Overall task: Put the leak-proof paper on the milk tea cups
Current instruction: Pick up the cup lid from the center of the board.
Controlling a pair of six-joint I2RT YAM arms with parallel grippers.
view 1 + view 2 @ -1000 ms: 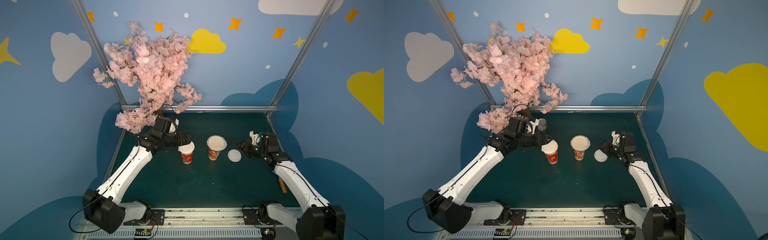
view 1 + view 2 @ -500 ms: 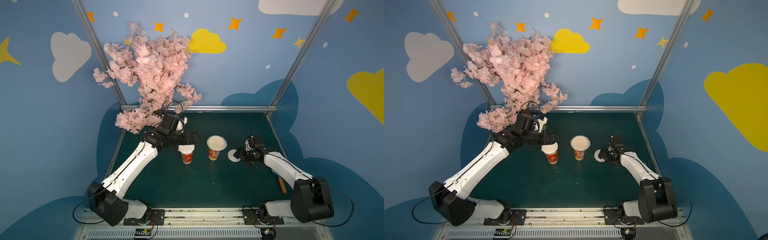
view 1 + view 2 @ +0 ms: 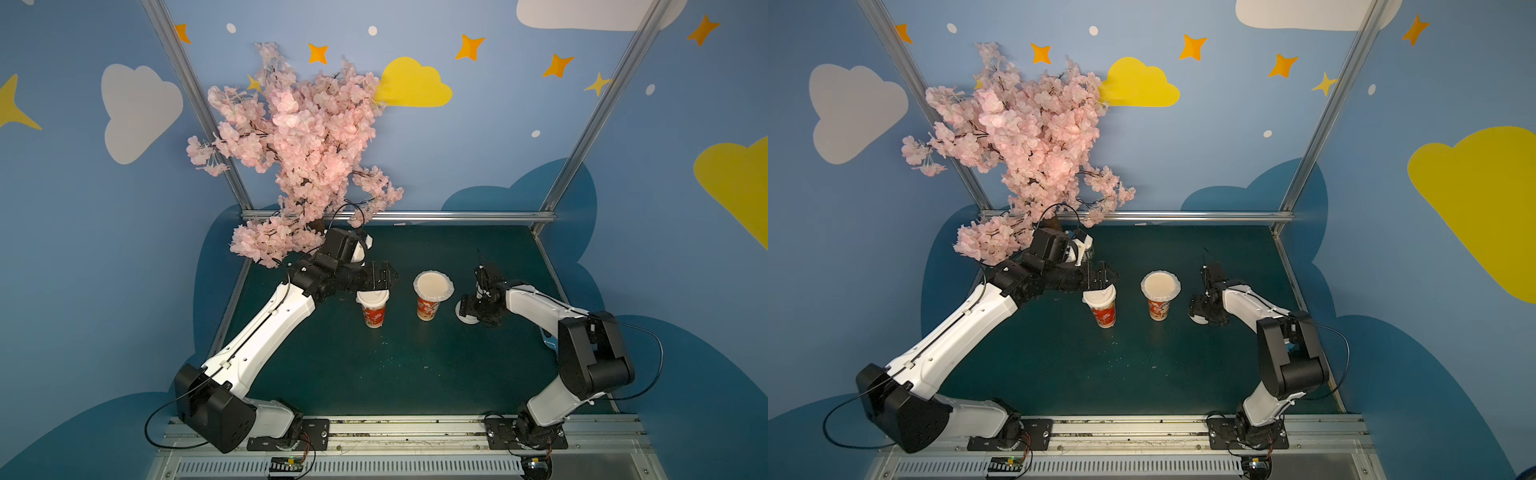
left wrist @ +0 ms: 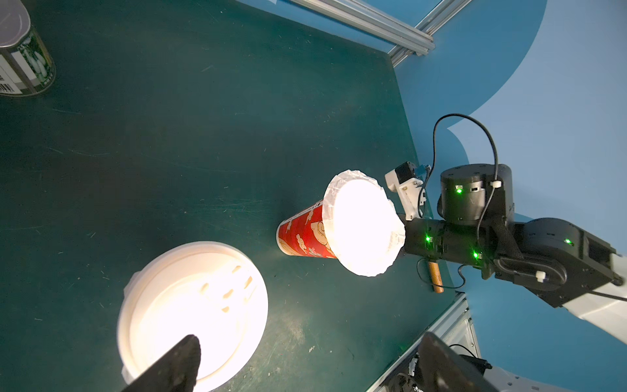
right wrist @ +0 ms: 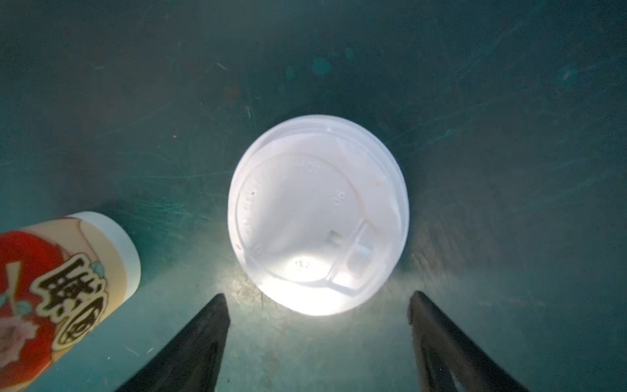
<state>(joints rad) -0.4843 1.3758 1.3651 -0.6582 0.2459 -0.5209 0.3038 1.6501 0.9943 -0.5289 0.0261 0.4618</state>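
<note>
The lower middle of both top views is being filled by the green table (image 3: 415,374). Its far corner, left of centre in the frame, is being overhung by the pink tree (image 3: 307,137). The left arm (image 3: 270,328) is being stretched from the lower left toward the centre, and the right arm (image 3: 536,305) is being folded in from the lower right.

Just left of centre the lidded cup (image 3: 375,316) is being shown upright. Just right of centre, a little apart from it, the papered cup (image 3: 428,308) is being shown upright too. A tin can (image 4: 23,61) is being caught in the left wrist view, well apart from both cups.

The lidded cup is being capped by a white lid (image 4: 191,305), and a thin crinkled edge (image 4: 126,288) is being shown under its rim; whether that is paper cannot be told. A loose lid (image 5: 319,213) is being shown flat on the table, right of the papered cup.

One paper (image 3: 433,286) is being draped over the papered cup's mouth, its scalloped edge hanging down around the rim.

The left gripper (image 4: 309,337) is being held above the lidded cup with its jaws wide apart, one fingertip over the lid. The right gripper (image 5: 318,295) is being held low over the loose lid, its jaws open and not touching it.
</note>
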